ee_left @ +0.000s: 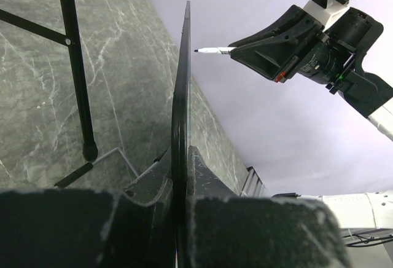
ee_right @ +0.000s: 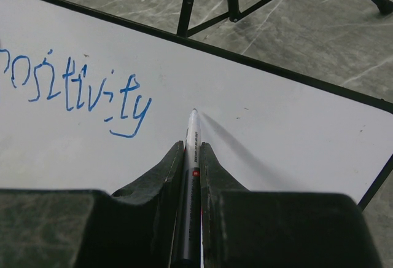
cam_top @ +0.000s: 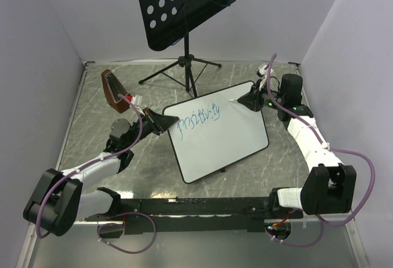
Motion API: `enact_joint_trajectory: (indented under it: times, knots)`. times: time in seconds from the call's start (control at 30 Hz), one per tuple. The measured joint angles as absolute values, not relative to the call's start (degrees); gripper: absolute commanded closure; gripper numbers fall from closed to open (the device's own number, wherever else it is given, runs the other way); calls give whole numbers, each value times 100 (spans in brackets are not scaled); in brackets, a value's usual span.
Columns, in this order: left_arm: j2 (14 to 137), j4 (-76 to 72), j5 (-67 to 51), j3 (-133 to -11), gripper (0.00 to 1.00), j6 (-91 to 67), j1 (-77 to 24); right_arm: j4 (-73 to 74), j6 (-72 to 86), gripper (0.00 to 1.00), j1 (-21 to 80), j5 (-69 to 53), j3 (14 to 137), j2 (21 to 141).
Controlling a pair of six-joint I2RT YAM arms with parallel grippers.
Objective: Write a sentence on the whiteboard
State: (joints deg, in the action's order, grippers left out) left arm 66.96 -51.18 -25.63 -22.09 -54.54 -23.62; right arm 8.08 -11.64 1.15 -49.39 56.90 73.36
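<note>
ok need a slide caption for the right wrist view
Right tool holding a marker pointed at the whiteboard, just right of the blue word positivity.

The top view looks steeply down from above and behind the arm bases, taking in the whole table [cam_top: 233, 74]. The left wrist camera sits close behind the left hand [ee_left: 182, 157], facing along its fingers, edge-on to the whiteboard [ee_left: 182, 83] between them, with the right hand [ee_left: 238, 50] beyond, up and rightward. The right wrist camera peers close along the marker [ee_right: 191, 134] between its fingers at the board's face. All three share the whiteboard; top and left wrist views share the right hand.
</note>
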Motion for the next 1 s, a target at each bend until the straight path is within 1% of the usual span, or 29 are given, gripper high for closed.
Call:
enact_joint_trajectory:
  times: [0.47, 1.0]
  knots:
    - [6696, -5116, -2561, -2209, 99, -5474, -2359, 469, -1013, 100, 340, -4772, 5695, 7513]
    - [6696, -5116, -2554, -2209, 99, -5500, -2359, 781, -1358, 100, 340, -4770, 5693, 7456]
